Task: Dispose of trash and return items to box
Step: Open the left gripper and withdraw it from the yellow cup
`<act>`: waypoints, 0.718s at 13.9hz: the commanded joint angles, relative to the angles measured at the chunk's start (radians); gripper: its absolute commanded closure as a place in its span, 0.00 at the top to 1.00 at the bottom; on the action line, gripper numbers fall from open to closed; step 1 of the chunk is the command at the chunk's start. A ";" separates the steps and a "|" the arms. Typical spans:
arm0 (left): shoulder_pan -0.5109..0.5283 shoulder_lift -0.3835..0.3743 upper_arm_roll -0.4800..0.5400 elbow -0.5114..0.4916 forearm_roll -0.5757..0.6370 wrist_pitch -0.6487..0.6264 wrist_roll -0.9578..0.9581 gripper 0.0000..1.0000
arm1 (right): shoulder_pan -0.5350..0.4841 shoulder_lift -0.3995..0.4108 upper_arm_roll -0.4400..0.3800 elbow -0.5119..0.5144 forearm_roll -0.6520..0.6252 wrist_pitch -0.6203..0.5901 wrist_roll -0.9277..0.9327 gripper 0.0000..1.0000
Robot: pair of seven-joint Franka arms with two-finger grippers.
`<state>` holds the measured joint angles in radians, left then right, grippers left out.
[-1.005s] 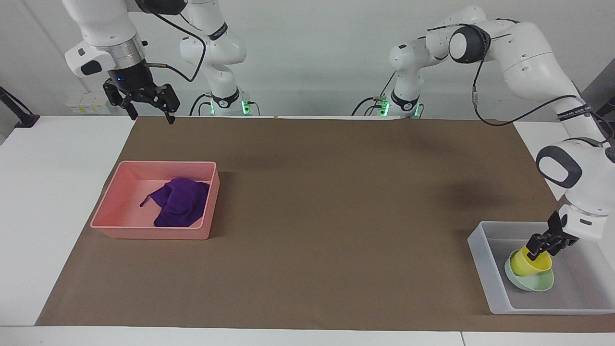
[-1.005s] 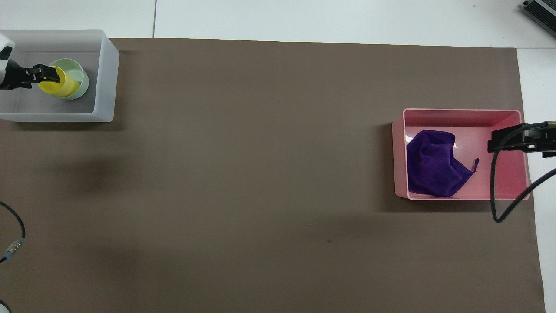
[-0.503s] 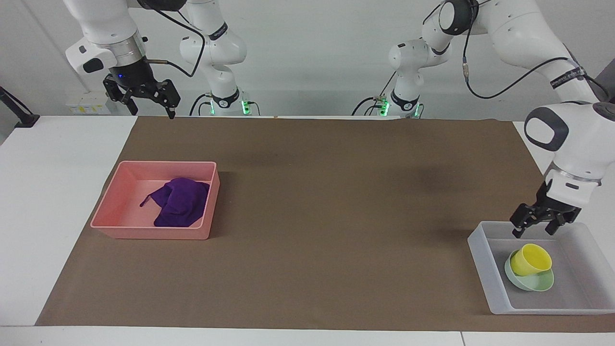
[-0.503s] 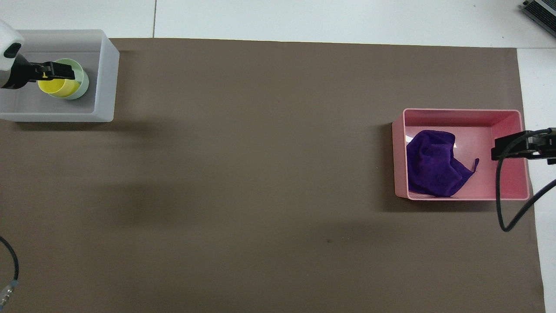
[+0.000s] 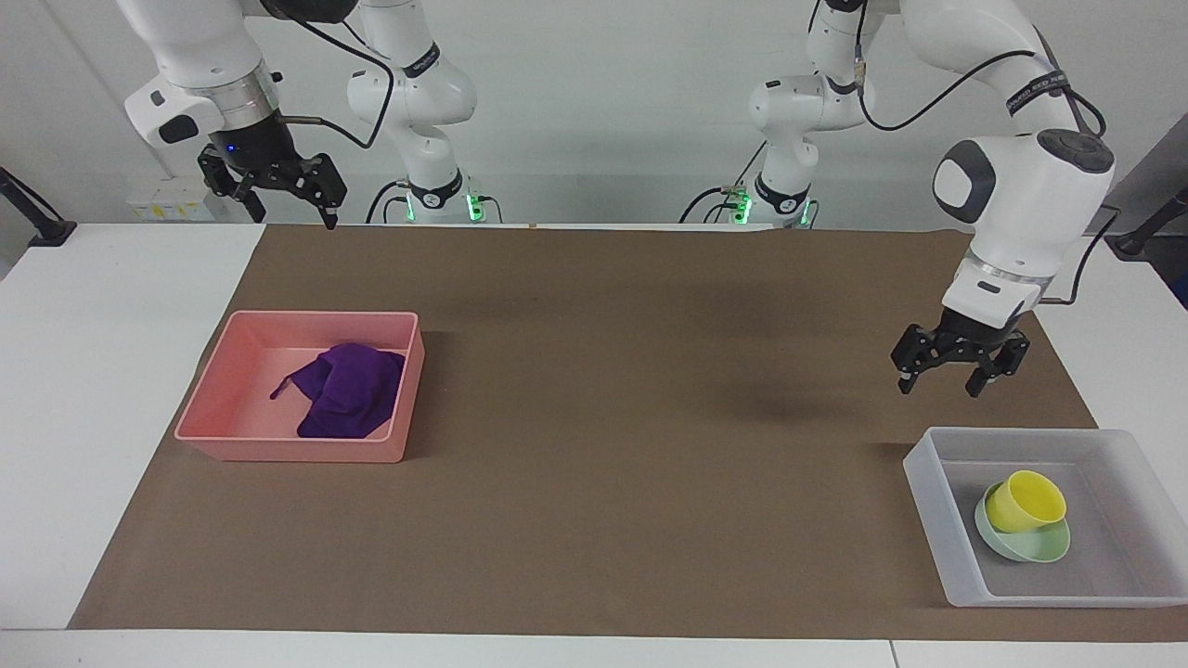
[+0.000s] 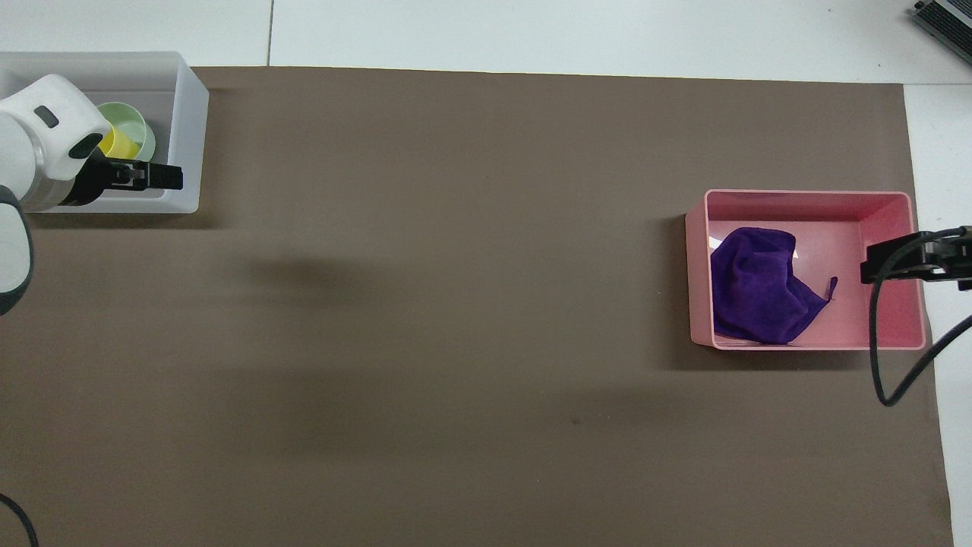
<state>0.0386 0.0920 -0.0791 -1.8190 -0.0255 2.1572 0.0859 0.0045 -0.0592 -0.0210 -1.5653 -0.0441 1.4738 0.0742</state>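
The yellow cup lies tilted in the mint-green bowl, inside the translucent tray at the left arm's end of the table. My left gripper is open and empty, raised over the brown mat beside the tray. In the overhead view the left gripper covers part of the tray, the cup and the bowl. The purple cloth lies in the pink bin. My right gripper is open and empty, high above the bin's end.
A brown mat covers most of the white table. A black cable hangs from the right arm over the pink bin's corner.
My left gripper let go of the yellow cup, rose out of the tray and moved toward the robots. The cup stays tilted in the bowl. The right gripper stayed almost still.
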 commanded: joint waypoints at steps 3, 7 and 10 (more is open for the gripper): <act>-0.008 -0.127 0.013 -0.033 0.015 -0.172 0.008 1.00 | -0.024 -0.013 0.003 -0.019 0.009 0.022 -0.039 1.00; 0.003 -0.077 0.012 0.157 0.016 -0.350 0.014 1.00 | -0.032 -0.013 0.003 -0.019 0.020 0.011 -0.031 1.00; -0.005 -0.080 0.012 0.187 0.019 -0.396 0.015 1.00 | -0.041 0.010 0.001 0.008 0.020 -0.003 -0.031 1.00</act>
<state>0.0430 -0.0115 -0.0710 -1.6784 -0.0255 1.8062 0.0900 -0.0134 -0.0567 -0.0220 -1.5667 -0.0441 1.4747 0.0737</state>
